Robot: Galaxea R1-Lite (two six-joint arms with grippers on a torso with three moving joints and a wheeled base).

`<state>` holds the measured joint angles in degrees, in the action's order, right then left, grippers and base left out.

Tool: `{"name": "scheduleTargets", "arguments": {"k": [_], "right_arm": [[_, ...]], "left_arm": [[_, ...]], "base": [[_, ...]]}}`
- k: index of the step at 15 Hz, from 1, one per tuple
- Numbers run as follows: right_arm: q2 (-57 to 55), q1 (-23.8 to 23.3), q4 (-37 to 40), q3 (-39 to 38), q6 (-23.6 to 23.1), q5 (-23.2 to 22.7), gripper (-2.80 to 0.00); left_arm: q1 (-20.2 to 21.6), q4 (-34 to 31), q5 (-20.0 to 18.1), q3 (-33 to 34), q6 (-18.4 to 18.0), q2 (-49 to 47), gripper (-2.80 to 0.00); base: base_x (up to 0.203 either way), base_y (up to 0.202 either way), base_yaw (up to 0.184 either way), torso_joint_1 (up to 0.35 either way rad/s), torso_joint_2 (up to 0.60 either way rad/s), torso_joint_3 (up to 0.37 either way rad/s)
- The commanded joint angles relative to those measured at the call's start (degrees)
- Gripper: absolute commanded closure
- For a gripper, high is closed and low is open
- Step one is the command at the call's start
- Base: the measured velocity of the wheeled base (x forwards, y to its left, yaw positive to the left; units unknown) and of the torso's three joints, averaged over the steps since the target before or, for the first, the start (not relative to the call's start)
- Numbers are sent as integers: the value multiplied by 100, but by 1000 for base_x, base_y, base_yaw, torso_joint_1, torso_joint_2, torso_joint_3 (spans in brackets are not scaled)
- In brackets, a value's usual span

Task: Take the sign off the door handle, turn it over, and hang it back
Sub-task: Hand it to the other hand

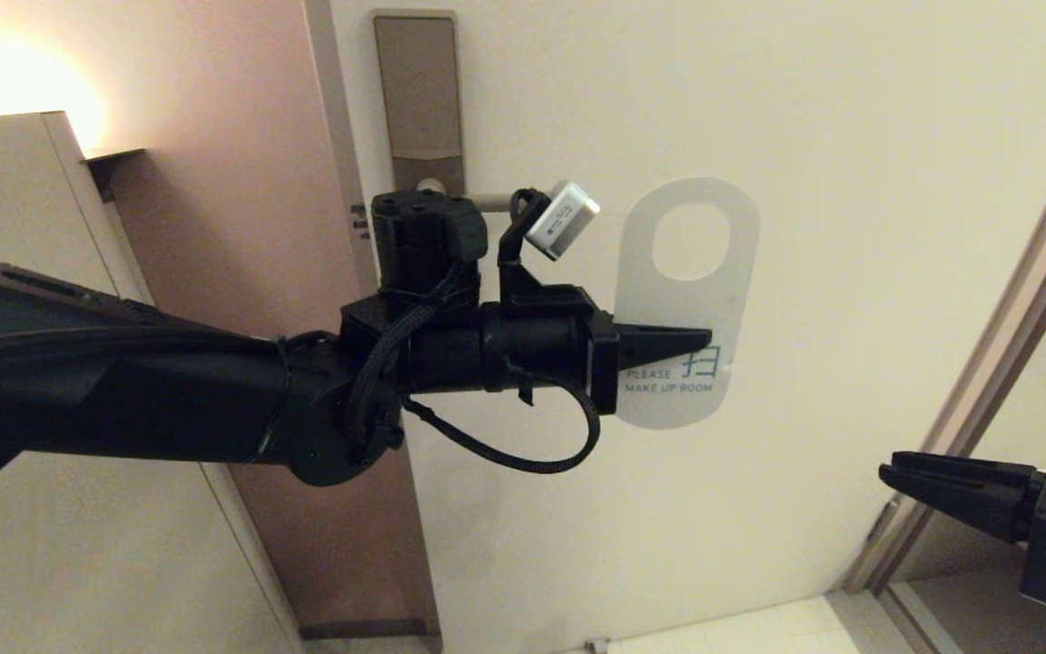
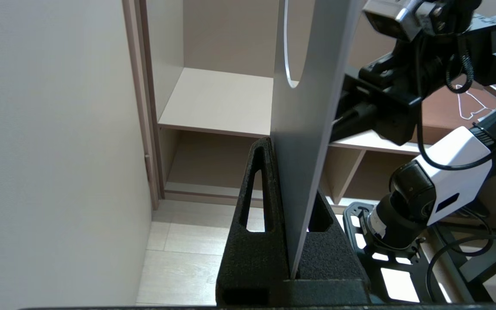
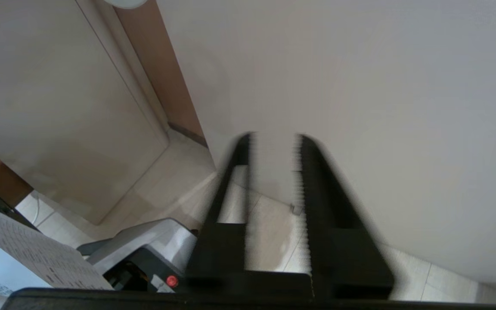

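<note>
Bronze-grey lever: you will find the slim brushed-metal door handle (image 1: 487, 202) on its tall narrow backplate (image 1: 418, 100) bare of any card; most of its length is masked by the left arm's wrist.
Left gripper: the black left gripper (image 1: 679, 343) reaches across the pale door (image 1: 850, 136), its jaws pressed together on the lower part of the card. The left wrist view confirms the card edge pinched between both fingers (image 2: 256, 202).
Card: the flat white hanger sign with rounded ends and an oval hole (image 1: 686, 300) is held upright, to the right of the lever's end and clear of it. The face towards you reads "PLEASE MAKE UP ROOM".
Right gripper: the black right gripper (image 1: 891, 472) sits low at the right edge, well apart from the card, its jaws parted with nothing between them.
Done, in my judgement: removal from the lever is complete; the white side showing suggests the turn-over is complete too.
Left to do: you must carry the oval hole back over the lever's end and release.
</note>
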<state>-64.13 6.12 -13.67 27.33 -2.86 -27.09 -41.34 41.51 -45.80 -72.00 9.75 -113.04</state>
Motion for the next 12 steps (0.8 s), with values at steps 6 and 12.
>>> {"name": "scheduleTargets", "arguments": {"k": [6, 12], "right_arm": [[-52, 11, -13, -61, 14, -70, -280], [-352, 158, -31, 172, 12, -697, -280]], "left_arm": [[-6, 33, -25, 2, 9, 10, 0], [-124, 33, -17, 2, 17, 10, 0]], "base": [[0, 0, 0, 0, 0, 0], [0, 0, 0, 0, 0, 0]]}}
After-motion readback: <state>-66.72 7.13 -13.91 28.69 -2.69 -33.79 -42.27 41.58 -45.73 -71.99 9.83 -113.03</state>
